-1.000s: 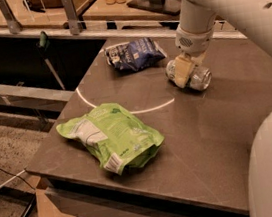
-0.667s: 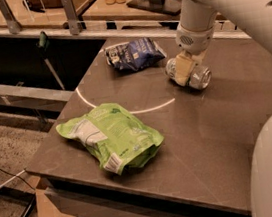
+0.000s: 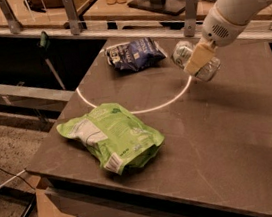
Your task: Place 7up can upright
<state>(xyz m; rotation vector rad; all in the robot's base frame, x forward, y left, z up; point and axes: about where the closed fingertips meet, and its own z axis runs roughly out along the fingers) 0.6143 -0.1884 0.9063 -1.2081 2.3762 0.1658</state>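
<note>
The 7up can [image 3: 209,69], silvery with faint green marks, is held tilted on its side over the back right of the dark table [image 3: 221,139], its round end [image 3: 182,52] facing the camera. My gripper [image 3: 198,60] comes down from the upper right and is shut on the can, with a beige finger [image 3: 195,57] across its middle. The can is held clear of the tabletop, by the right end of a bright arc of light [image 3: 165,104].
A light-green chip bag [image 3: 112,136] lies at the front left of the table. A dark-blue chip bag [image 3: 133,54] lies at the back, left of the can. A rail with posts [image 3: 190,7] runs behind the table. The floor drops off at the left edge.
The arm has swung up and to the right, and its big lower segment has left the lower right of the view. The can is now gripped and lifted off the table and has shifted a little right.
</note>
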